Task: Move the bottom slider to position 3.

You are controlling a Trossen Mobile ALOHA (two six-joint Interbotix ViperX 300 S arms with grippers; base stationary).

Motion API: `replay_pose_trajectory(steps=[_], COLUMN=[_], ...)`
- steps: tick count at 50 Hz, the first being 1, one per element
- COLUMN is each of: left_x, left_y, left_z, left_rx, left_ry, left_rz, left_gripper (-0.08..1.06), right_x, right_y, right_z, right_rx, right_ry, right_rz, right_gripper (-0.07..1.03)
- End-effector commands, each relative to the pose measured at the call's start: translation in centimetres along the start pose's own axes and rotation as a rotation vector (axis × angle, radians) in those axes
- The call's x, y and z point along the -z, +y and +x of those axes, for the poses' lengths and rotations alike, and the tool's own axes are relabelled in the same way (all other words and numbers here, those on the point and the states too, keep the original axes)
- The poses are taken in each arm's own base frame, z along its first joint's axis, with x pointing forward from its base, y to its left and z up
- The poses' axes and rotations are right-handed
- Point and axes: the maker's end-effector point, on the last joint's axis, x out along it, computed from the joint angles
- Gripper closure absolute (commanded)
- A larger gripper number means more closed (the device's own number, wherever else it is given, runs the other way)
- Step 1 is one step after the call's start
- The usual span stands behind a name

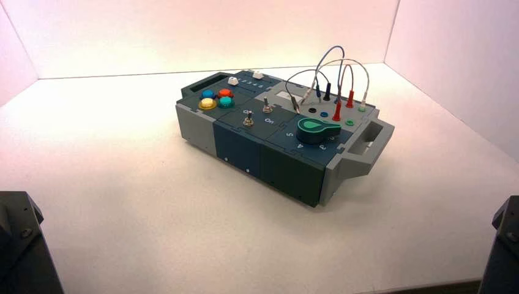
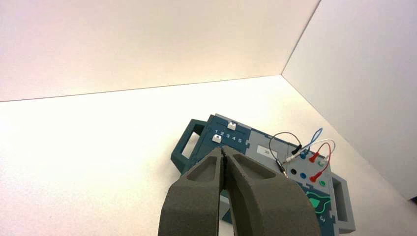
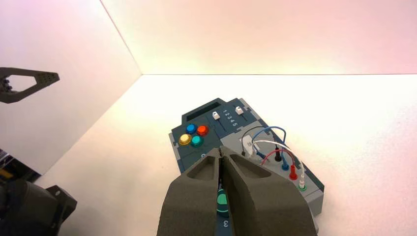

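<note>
Watching from the high view, I see my left arm (image 1: 27,245) at the lower left corner, my right arm (image 1: 505,245) at the lower right. My left gripper (image 2: 222,149) and right gripper (image 3: 220,149) are clenched, gripping nothing. The bottom slider (image 1: 233,81) sits upper left of center, by digit 1 (image 2: 216,131), short of position 3 (image 2: 227,135).

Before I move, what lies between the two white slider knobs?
The row of small white digits 1 to 5 lies between the knob nearer the coloured buttons and the other knob; the left wrist view shows it.
</note>
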Motion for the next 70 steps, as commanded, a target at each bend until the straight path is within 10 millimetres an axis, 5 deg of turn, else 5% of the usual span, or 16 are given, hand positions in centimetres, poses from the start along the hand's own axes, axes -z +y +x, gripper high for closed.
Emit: replay_pose_trajectory(steps=[1, 38, 51, 70], left_x=[-1.5, -2.0, -2.6, -0.4], left_y=[-0.4, -0.2, 0.6, 0.9], left_z=[-0.3, 1.5, 6.6, 15.2], left_rx=[0.009, -0.008, -0.049, -0.071], left_ry=[-0.034, 0.022, 0.121, 0.319], left_rz=[-0.001, -0.02, -0.029, 0.001], left_gripper=[1.01, 1.01, 1.01, 1.01], right_x=[-1.3, -1.4, -1.2, -1.0], right_y=[0.3, 0.3, 0.3, 0.2], right_z=[-0.1, 0.0, 0.1, 0.3], right_rx=[-0.003, -0.002, -0.002, 0.001], right_ry=[-0.027, -0.025, -0.014, -0.002], right_rz=[0.006, 0.005, 0.009, 0.013], right_gripper=[0.99, 0.99, 0.99, 0.99])
